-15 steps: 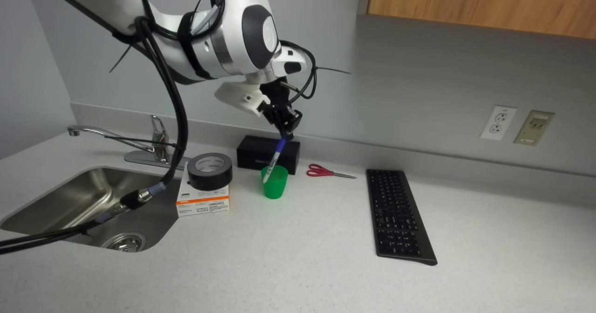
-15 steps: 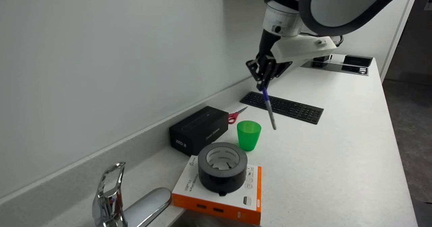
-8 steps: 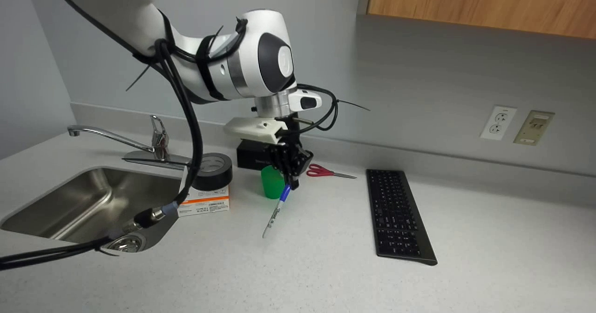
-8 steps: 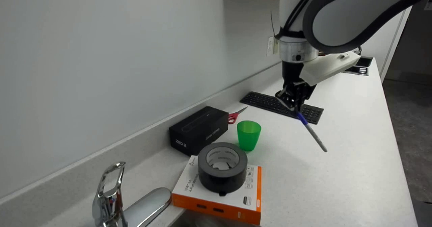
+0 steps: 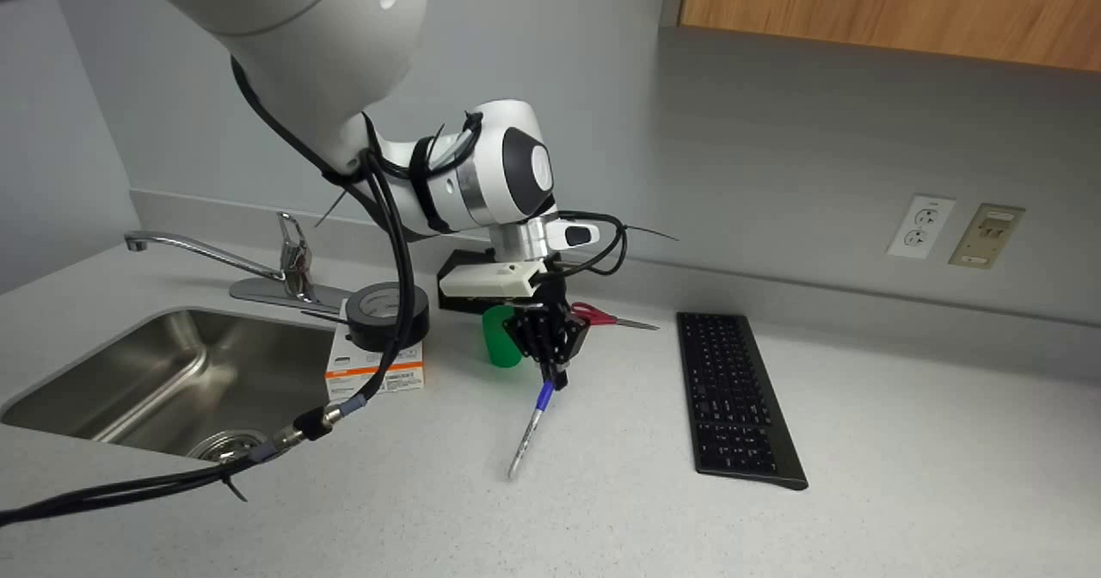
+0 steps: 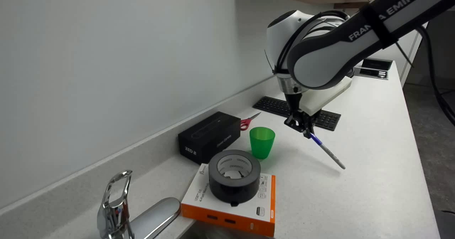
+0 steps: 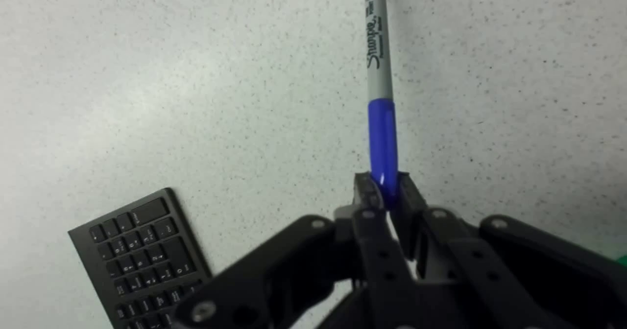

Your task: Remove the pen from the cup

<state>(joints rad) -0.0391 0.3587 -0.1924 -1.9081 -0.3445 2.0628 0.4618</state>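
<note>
Nearest in the wrist view, my end effector (image 7: 386, 192) is clamped on the blue cap end of the pen (image 7: 380, 86), with the whitish barrel pointing away from it. That barrel slopes down toward the table (image 5: 636, 492); I can't tell whether its tip touches the surface or hangs just above it.

Next out is the cup (image 6: 262, 143), near the end effector and apart from the pen. It stands upright near a black box (image 6: 209, 139), and in an exterior view I see nothing poking above its rim. I'd call the removal itself done: the pen is fully outside the cup and, as far as I can judge, firmly in my grip.

What I reckon is left is the putting down, which the task doesn't spell out. I'd want to lower the pen gently, let the barrel settle flat, then release and back off. Because I hold it by one end, it may pivot if the tip meets the surface first.

Farther off lie the scissors (image 5: 605, 317) and, beyond them, the keyboard (image 5: 731, 397); neither looks in the way.
</note>
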